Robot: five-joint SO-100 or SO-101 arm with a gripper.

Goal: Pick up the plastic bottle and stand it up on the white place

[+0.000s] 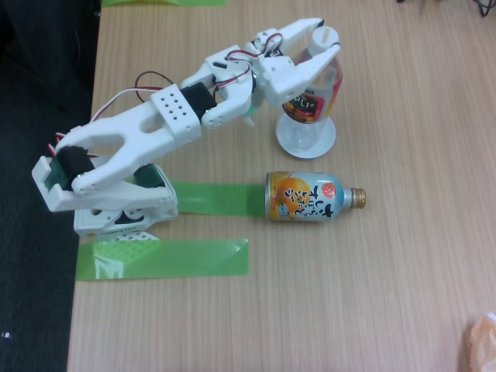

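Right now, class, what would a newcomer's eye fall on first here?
First the white arm reaching from lower left to upper right, its fingers around the plastic bottle standing on the white place. Next, the orange-and-blue bottle-can lying on its side below, beside green tape.

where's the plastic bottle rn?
In the fixed view the plastic bottle is at upper right, standing on the white plate with the gripper closed around its top, above the orange can lying on the table.
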